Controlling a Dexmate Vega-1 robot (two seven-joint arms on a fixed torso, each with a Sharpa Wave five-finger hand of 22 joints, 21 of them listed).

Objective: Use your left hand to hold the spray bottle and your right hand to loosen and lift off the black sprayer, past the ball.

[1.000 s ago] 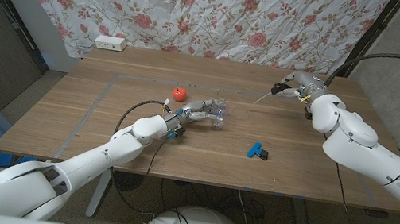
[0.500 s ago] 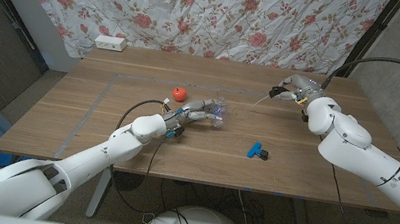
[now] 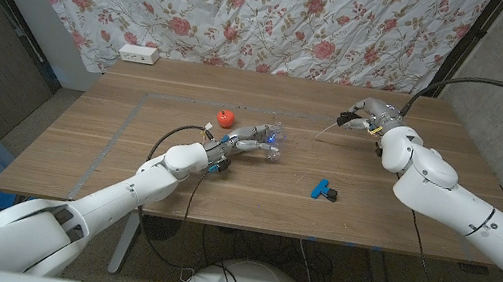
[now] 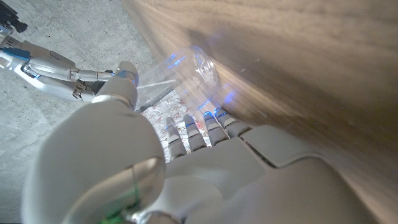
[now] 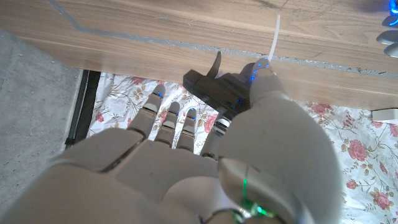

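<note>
In the head view, the left robot hand (image 3: pixel 249 142) is just left of the frame centre and is letting go of the clear spray bottle (image 3: pixel 274 142), which lies on its side on the wooden table (image 3: pixel 109 144). The red ball (image 3: pixel 225 117) sits near it, a little to the upper left. In the upper right of the frame, the right robot hand (image 3: pixel 369 114) grips the black sprayer (image 5: pixel 214 83), well apart from the bottle, and its thin white tube (image 3: pixel 328 128) points to the left. A blue and black clip (image 3: pixel 325 190) lies on the table, lower right of the bottle.
</note>
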